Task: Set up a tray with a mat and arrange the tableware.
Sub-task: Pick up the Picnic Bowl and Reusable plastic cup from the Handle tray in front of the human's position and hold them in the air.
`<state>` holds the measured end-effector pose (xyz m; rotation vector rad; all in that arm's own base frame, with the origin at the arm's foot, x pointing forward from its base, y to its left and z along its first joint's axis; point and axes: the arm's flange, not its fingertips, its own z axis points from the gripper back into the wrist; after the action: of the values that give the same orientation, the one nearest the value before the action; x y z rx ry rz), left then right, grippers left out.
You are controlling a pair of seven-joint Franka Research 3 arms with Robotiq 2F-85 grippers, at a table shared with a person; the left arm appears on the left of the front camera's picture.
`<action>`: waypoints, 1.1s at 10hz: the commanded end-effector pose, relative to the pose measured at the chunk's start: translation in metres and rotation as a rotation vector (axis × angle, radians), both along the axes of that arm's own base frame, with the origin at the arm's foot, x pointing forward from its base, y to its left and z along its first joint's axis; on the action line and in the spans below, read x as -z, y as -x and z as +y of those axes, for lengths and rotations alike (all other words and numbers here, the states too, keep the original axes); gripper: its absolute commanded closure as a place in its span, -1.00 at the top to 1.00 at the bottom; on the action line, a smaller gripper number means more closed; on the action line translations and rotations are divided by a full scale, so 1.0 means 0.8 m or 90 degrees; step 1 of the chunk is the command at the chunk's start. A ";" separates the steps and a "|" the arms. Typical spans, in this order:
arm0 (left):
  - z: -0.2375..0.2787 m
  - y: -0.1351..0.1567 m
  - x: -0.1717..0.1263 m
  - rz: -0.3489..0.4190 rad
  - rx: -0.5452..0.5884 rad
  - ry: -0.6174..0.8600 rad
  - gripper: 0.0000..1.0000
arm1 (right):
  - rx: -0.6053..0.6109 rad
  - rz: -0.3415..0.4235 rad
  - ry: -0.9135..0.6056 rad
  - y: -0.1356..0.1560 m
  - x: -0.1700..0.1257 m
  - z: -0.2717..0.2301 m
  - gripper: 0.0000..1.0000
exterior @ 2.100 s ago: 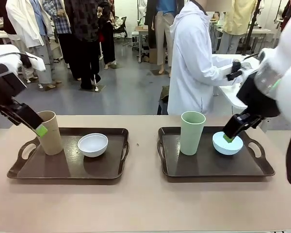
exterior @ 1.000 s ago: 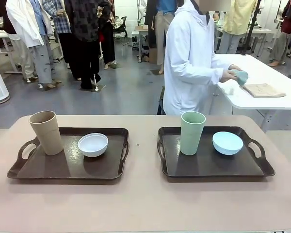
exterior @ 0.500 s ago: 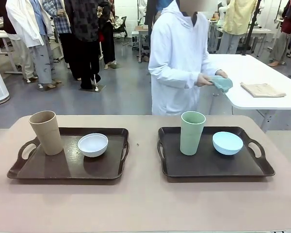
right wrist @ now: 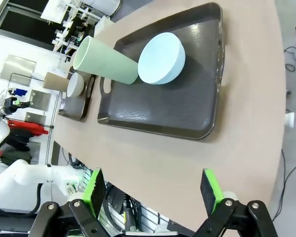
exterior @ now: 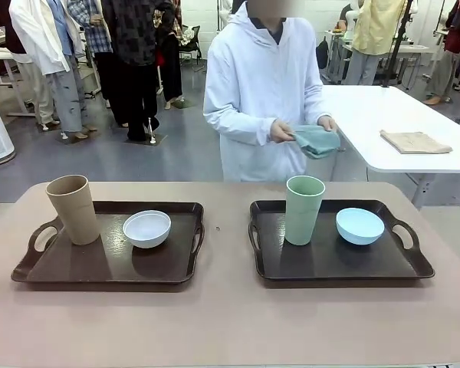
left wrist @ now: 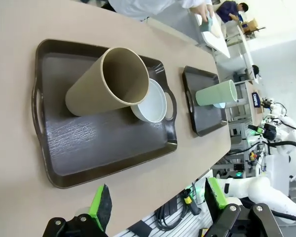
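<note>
mat: folded teal mat [exterior: 316,141] held by person [exterior: 257,84], past far edge of table [exterior: 230,322], behind right tray [exterior: 333,262]
tableware: tan tumbler [exterior: 74,208], white bowl [exterior: 146,228] on left tray [exterior: 100,264]; green tumbler [exterior: 303,209], blue bowl [exterior: 359,225] on right tray
jaws: left gripper [left wrist: 158,197], right gripper [right wrist: 152,190] both wide, empty (out past the near edge)
nearer: left arm, probably
room: bare table between trays

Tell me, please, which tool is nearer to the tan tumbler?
Left. The left tool hovers just off the tray holding the tan tumbler; the right tool hangs by the other tray, with that tumbler far beyond the pale green tumbler.
</note>
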<state>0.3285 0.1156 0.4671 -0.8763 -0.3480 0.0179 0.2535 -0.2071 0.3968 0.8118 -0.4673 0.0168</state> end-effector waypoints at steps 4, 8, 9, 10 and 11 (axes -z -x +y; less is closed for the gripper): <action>-0.001 -0.001 0.002 -0.003 0.005 0.011 1.00 | 0.002 -0.002 -0.015 0.001 0.004 -0.003 1.00; -0.001 -0.001 0.002 -0.003 0.005 0.011 1.00 | 0.002 -0.002 -0.015 0.001 0.004 -0.003 1.00; -0.001 -0.001 0.002 -0.003 0.005 0.011 1.00 | 0.002 -0.002 -0.015 0.001 0.004 -0.003 1.00; -0.001 -0.001 0.002 -0.003 0.005 0.011 1.00 | 0.002 -0.002 -0.015 0.001 0.004 -0.003 1.00; -0.001 -0.001 0.002 -0.003 0.005 0.011 1.00 | 0.002 -0.002 -0.015 0.001 0.004 -0.003 1.00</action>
<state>0.3289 0.1136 0.4669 -0.8791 -0.3429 0.0178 0.2508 -0.2073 0.3953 0.8141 -0.4494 0.0023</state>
